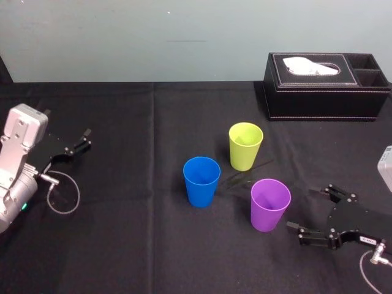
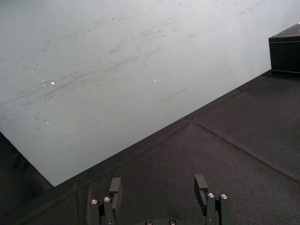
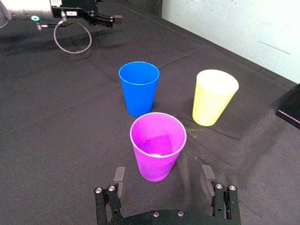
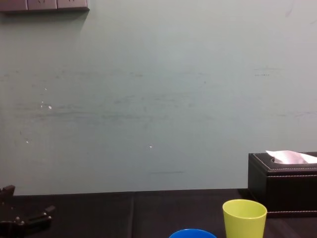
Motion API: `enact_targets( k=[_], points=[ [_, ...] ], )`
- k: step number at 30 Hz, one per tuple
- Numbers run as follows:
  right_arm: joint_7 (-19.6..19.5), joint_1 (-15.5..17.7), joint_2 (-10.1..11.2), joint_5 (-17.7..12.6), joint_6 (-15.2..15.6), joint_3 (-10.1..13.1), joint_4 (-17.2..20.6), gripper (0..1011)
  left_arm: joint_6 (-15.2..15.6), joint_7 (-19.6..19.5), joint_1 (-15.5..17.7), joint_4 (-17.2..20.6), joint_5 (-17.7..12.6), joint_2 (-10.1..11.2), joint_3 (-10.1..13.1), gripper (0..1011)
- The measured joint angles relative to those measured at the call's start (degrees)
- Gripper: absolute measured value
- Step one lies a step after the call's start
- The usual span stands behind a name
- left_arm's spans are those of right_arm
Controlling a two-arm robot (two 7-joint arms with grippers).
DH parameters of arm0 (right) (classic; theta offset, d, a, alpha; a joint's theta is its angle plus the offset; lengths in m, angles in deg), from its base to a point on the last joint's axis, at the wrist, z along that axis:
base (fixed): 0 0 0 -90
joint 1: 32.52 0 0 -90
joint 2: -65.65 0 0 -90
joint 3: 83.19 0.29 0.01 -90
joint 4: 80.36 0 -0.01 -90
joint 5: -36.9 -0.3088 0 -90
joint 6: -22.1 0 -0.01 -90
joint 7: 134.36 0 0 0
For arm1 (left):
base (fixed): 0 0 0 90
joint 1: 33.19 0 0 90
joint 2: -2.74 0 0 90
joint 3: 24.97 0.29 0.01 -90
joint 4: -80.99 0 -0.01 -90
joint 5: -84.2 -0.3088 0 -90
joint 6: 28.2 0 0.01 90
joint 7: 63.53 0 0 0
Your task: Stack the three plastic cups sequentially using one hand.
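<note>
Three cups stand upright, mouths up, on the black surface (image 1: 122,239), none nested, each apart from the others. The yellow-green cup (image 1: 245,146) is farthest back, nearest the black tissue box (image 1: 324,92) at the far right. The blue cup (image 1: 201,181) is in front of it & to the left. The purple cup (image 1: 270,204) is closest to the robot, on the right.

The right gripper (image 1: 309,209) sits low over the surface just right of the purple cup, fingers spread wide, holding nothing. In the right wrist view the purple cup stands just ahead of the gap btwn the two fingers, not touching either.

The left gripper (image 2: 158,186) is parked at the far left, well apart from the cups, w/ fingers released & nothing btwn them, pointing toward the pale wall.
</note>
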Motion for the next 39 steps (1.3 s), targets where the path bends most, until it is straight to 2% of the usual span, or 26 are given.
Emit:
enact_targets(
  k=[12, 26, 39],
  points=[
    [-0.90, -3.17, -3.53, 0.30, 1.08, -3.31, -2.32, 1003, 0.00, 0.00, 0.00, 0.00, 0.00, 0.00, 0.00, 1011],
    [-0.98, -4.88, -4.93, -0.46, 0.87, -4.85, -3.52, 1003, 0.00, 0.00, 0.00, 0.00, 0.00, 0.00, 0.00, 1011],
    [-1.61, -6.68, -6.59, 0.16, 0.16, -6.53, -4.70, 1003, 0.00, 0.00, 0.00, 0.00, 0.00, 0.00, 0.00, 1011]
  ],
)
